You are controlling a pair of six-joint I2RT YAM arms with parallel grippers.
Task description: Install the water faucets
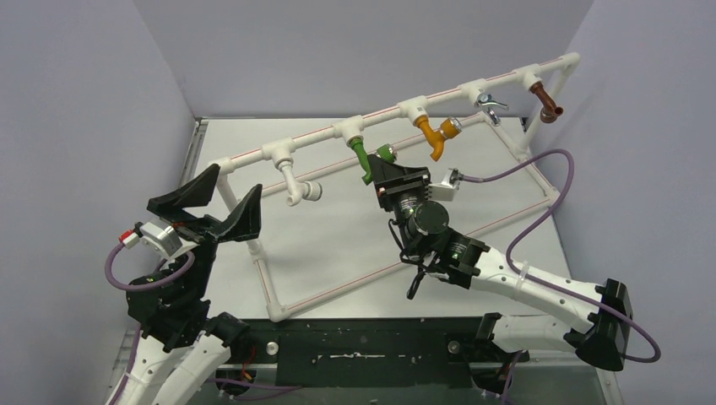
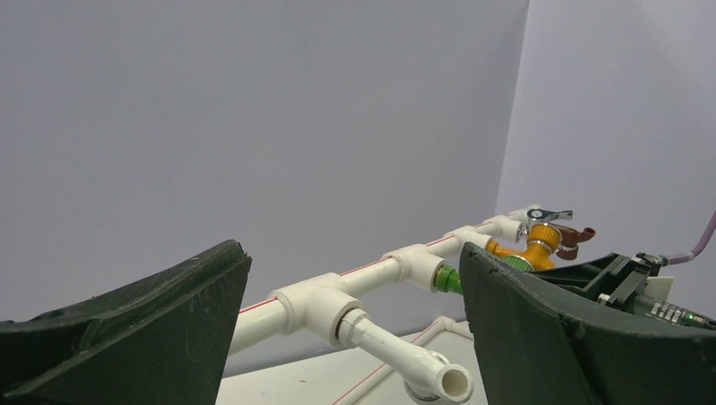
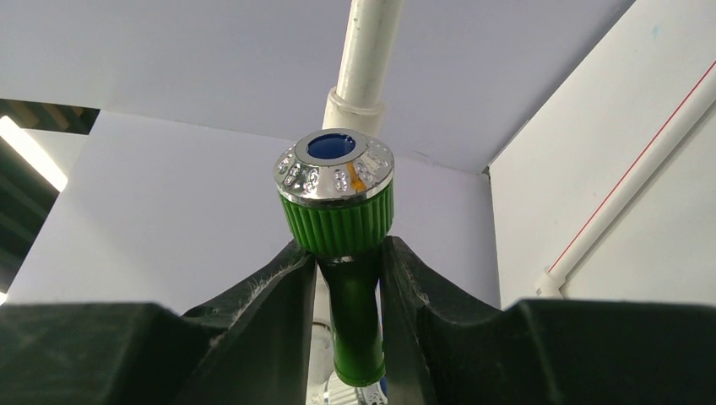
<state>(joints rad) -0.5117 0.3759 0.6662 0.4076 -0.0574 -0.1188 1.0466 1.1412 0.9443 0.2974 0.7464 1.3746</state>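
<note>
1. The left arm rises from its base at the near-left corner of the table (image 1: 338, 245). It is folded tightly, with the wrist lifted and turned toward the pipe frame (image 1: 314, 137).
2. The left gripper (image 1: 218, 205) is spread wide and holds nothing. In the top view the frame's left upright post runs just behind its right finger. Contact cannot be confirmed.
3. The white faucet (image 1: 295, 187) hangs from the top rail, ahead of the left gripper and slightly right. In the left wrist view it appears between the two fingers, beyond their tips, with its open spout facing the camera.
4. The green faucet (image 1: 365, 160) sits at the next tee along the rail, directly ahead of the right gripper (image 1: 385, 165).
5. The right gripper's jaws are clamped on the green faucet's neck, just below the ribbed knob with its chrome cap. Both pads press against the neck in the right wrist view.
6. The right arm has its elbow low at the near-right corner. The forearm reaches left and forward to mid-table, and the wrist is angled up toward the rail.
7. To the right of the right gripper and farther along the rail hang the orange faucet (image 1: 435, 135), the silver faucet (image 1: 490, 105) and the brown faucet (image 1: 549, 103).
</note>
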